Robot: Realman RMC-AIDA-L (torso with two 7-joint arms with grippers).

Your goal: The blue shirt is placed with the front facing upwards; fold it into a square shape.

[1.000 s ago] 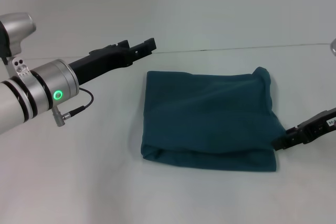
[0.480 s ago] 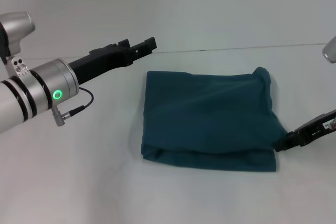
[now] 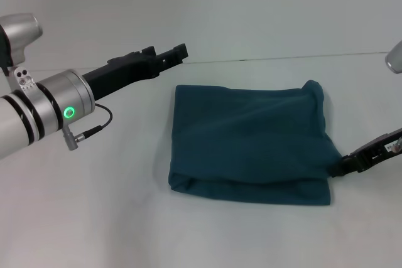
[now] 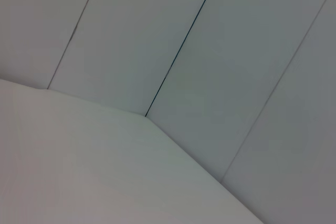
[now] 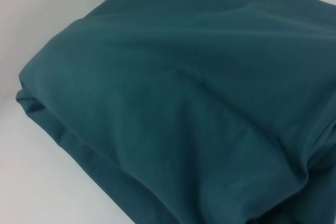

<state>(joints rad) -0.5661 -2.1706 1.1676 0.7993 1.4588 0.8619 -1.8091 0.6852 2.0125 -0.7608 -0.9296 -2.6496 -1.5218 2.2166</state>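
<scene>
The blue shirt lies folded into a rough square in the middle of the white table, plain teal side up, with its layered edges toward the front. A small bump of cloth stands up at its far right corner. My right gripper sits low at the shirt's near right corner, touching or just beside the cloth. The right wrist view is filled by the folded shirt seen from close up. My left gripper is held high over the table, to the left of the shirt and beyond it, apart from the cloth.
The white table spreads out around the shirt. Its far edge meets a pale wall. The left wrist view shows only the wall panels and the table's edge.
My right gripper has slid a little to the right along the shirt's near right corner. The shirt and the left arm have stayed still.
</scene>
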